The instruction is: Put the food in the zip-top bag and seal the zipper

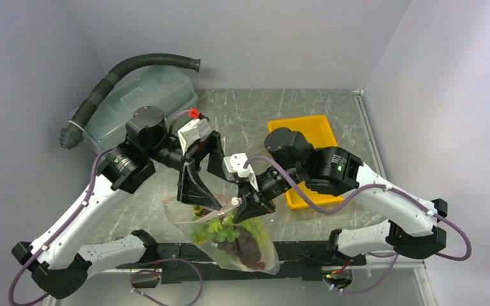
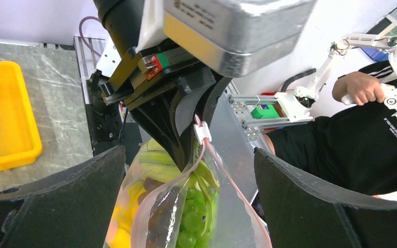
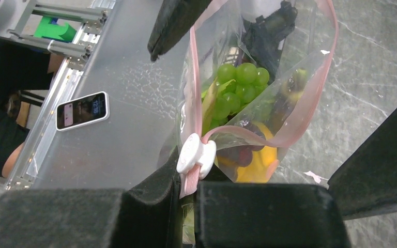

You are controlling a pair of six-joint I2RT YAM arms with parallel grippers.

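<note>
1. The zip-top bag [image 1: 177, 213] is seen at the near edge of the tabletop [image 1: 255, 121], between the two arms. The food [image 1: 239, 241] is already packed inside it. Green grapes [image 3: 243, 77], dark grapes [image 1: 250, 250] and something yellow [image 3: 261, 157] can be made out.
2. The bag is judged to be thin, floppy and slippery. The toys look light, but they can roll about, so the bag will sag and twist when it is moved.
3. The zipper [image 3: 289, 135] is bent into an open loop, so the mouth is not yet shut. This pink strip looks firmer than the clear sides, so it is the best place to be gripped.
4. The right claw [image 3: 186, 188] is clenched on the strip, just beside the white slider [image 3: 196, 155].
5. The left claw [image 2: 188, 165] is spread wide and nothing is held in it. One finger is placed on each side of the bag's mouth.
6. Farther back, a yellow tray [image 1: 319, 124] is seen on the right and a big lidded tub [image 1: 147, 95] on the left.
</note>
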